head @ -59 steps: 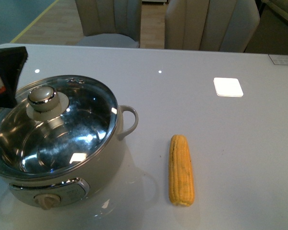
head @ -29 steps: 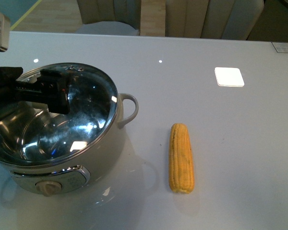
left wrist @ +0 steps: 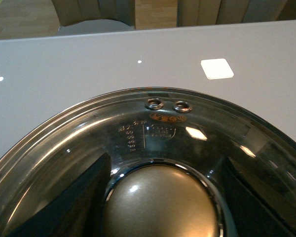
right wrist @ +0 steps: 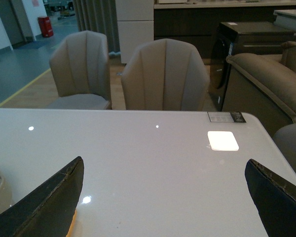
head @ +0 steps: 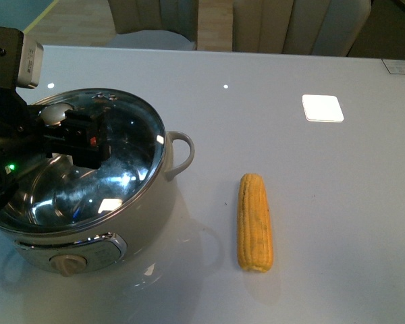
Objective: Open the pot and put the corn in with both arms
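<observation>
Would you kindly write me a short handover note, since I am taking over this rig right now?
Left gripper: open, fingers either side of the lid knob, not yet closed on it.
Right gripper: open, empty, above the table.
Lid sits on the pot; corn lies on the table to the pot's right.
Done: left gripper lined up at the knob. Left: grip knob, lift lid, pick corn, place it in the pot.

The left pincer (head: 81, 140) reaches forward, fingers (left wrist: 74, 197) spread apart; the right pincer (right wrist: 163, 190) points forward, fingers spread wide.
</observation>
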Controlling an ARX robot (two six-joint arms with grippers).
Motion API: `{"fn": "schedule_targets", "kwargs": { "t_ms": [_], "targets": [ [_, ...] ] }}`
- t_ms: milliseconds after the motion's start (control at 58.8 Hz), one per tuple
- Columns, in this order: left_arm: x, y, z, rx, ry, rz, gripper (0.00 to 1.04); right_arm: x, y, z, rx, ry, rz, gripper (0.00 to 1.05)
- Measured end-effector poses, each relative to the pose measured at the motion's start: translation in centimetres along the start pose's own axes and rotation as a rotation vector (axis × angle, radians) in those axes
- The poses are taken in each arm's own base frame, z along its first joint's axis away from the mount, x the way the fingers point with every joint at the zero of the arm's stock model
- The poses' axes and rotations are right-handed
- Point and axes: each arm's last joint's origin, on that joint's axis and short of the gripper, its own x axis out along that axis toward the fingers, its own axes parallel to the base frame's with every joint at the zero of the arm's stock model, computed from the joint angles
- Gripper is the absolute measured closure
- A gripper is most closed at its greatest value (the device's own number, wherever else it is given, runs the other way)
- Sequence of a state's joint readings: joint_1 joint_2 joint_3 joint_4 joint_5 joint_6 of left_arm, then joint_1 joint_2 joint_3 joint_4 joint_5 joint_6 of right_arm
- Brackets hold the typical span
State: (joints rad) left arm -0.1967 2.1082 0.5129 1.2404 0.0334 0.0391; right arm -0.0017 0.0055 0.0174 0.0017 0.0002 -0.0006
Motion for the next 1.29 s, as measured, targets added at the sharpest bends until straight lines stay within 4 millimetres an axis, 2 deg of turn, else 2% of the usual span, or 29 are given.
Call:
{"fn": "schedule_targets", "kwargs": {
  "t_ms": [34, 187, 340, 544, 748, 816, 936, 1072, 1293],
  "targets": [
    [0.0, -0.1, 0.0, 0.001, -0.002, 0.0, 0.45, 0.0, 0.0, 0.0, 0.0, 0.0, 0.0, 0.09],
    [0.1, 0.0, 0.1, -0.02, -0.006, 0.014, 0.61, 0.0, 0.0, 0.0, 0.0, 0.0, 0.0, 0.09],
    [0.1, 0.0, 0.5, -0.011, 0.004, 0.025, 0.62, 0.0, 0.0, 0.0, 0.0, 0.0, 0.0, 0.09],
    [-0.4, 0.3, 2.0, 0.024, 0.032, 0.039, 0.62, 0.0, 0.0, 0.0, 0.0, 0.0, 0.0, 0.09],
    [-1.2, 2.0, 5.1, 0.032, -0.022, 0.094, 0.62, 0.0, 0.0, 0.0, 0.0, 0.0, 0.0, 0.09],
    [-1.6, 3.3, 6.7, 0.021, -0.07, 0.124, 0.62, 0.0, 0.0, 0.0, 0.0, 0.0, 0.0, 0.09],
    [-2.4, 5.8, 8.0, 0.016, -0.126, 0.181, 0.62, 0.0, 0.0, 0.0, 0.0, 0.0, 0.0, 0.09],
    [-3.2, 9.4, 8.0, 0.009, -0.157, 0.259, 0.62, 0.0, 0.0, 0.0, 0.0, 0.0, 0.0, 0.09],
    [-4.3, 17.0, 7.3, -0.042, -0.182, 0.411, 0.62, 0.0, 0.0, 0.0, 0.0, 0.0, 0.0, 0.09]
  ]
}}
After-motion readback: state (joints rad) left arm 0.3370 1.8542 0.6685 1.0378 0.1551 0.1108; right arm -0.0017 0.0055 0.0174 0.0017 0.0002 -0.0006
